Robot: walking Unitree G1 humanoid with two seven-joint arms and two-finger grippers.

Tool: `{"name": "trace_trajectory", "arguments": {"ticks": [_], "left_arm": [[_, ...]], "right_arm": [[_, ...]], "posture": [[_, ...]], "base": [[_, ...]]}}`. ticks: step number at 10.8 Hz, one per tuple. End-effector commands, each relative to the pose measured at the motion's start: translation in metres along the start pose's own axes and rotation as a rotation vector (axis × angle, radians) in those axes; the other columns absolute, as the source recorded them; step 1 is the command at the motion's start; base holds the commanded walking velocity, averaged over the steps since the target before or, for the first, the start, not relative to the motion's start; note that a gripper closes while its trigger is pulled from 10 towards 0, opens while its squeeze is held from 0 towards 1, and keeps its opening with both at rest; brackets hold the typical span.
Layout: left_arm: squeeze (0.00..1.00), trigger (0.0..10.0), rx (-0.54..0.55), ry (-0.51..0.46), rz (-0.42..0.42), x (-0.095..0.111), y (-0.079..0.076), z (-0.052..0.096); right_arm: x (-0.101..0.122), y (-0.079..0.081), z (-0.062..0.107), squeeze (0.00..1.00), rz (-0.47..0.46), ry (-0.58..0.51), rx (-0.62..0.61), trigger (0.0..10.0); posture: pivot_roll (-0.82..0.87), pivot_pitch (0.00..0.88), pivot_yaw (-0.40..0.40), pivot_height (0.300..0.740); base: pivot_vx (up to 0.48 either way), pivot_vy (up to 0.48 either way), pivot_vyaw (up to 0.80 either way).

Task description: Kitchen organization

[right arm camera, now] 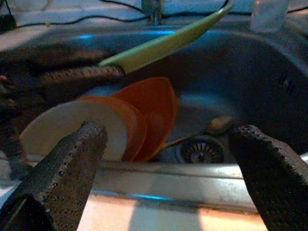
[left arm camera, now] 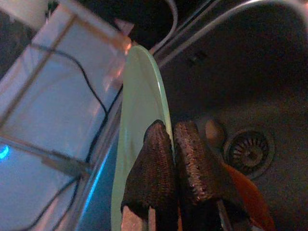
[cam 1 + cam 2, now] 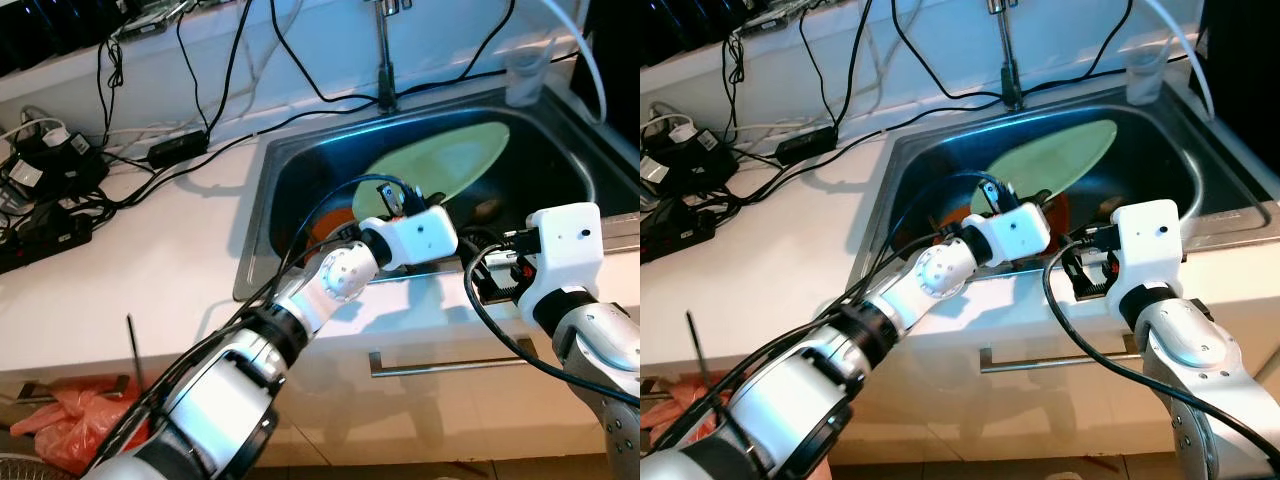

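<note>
1. Green plate: tilted in the sink, upper edge toward the faucet.
2. Left hand: reaching into the sink, fingers clamped on the green plate's rim.
3. Right hand: fingers spread wide, empty, at the sink's front edge.
4. Orange plates: leaning beside the drain.
5. White desk: carries black cables.

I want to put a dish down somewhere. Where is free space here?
The white counter between the cables and the sink is bare. The sink is crowded: the left gripper holds the green plate over orange dishes.
</note>
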State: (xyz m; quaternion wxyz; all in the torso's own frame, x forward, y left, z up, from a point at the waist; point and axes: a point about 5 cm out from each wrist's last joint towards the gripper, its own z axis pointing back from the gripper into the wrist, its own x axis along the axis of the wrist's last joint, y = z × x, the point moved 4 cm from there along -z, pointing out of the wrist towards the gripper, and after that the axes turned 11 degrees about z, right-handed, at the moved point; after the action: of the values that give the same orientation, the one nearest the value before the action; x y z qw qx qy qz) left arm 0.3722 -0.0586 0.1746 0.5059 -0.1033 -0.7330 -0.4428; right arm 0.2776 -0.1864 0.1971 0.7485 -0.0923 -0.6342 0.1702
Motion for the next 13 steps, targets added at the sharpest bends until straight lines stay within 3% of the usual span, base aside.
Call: {"name": "trace_trajectory", "arguments": {"ticks": [1,3,5,6,7,9,13], "left_arm": [[0.0,0.9,0.036,0.087,0.014,-0.02,0.009,0.007],[0.0,3.9,0.077,0.179,0.036,-0.037,0.024,0.013],[0.0,5.0,0.11,0.268,0.042,-0.054,0.036,0.022],[0.0,7.3,0.107,0.3,0.043,-0.06,0.04,0.026],[0.0,7.9,0.107,0.338,0.036,-0.065,0.047,0.029],[0.0,10.0,0.116,0.366,0.047,-0.069,0.053,0.032],[0.0,10.0,0.055,0.458,0.069,-0.084,0.043,0.039]], "right_arm": [[0.007,0.004,0.001,0.0,-0.005,-0.025,0.017,10.0],[0.017,0.01,-0.001,0.0,-0.014,-0.068,0.055,10.0],[0.02,0.017,-0.002,0.0,-0.016,-0.08,0.088,10.0],[0.021,0.019,-0.002,0.0,-0.018,-0.084,0.096,10.0],[0.027,0.023,-0.001,0.0,-0.035,-0.112,0.115,10.0],[0.038,0.038,0.004,0.0,-0.094,-0.164,0.187,10.0],[0.036,0.052,0.008,0.0,-0.112,-0.15,0.238,10.0]], "posture": [[-0.41,0.0,0.257,0.74],[-0.4,0.0,0.251,0.74],[-0.39,0.0,0.237,0.74],[-0.39,0.0,0.237,0.74],[-0.38,0.0,0.238,0.74],[-0.37,0.0,0.243,0.74],[-0.36,0.0,0.255,0.74]], "base": [[0.0,0.0,0.0],[0.0,0.0,0.0],[0.0,0.0,0.0],[0.0,0.0,0.0],[0.0,0.0,0.0],[0.0,0.0,0.0],[0.0,0.0,0.0]]}}
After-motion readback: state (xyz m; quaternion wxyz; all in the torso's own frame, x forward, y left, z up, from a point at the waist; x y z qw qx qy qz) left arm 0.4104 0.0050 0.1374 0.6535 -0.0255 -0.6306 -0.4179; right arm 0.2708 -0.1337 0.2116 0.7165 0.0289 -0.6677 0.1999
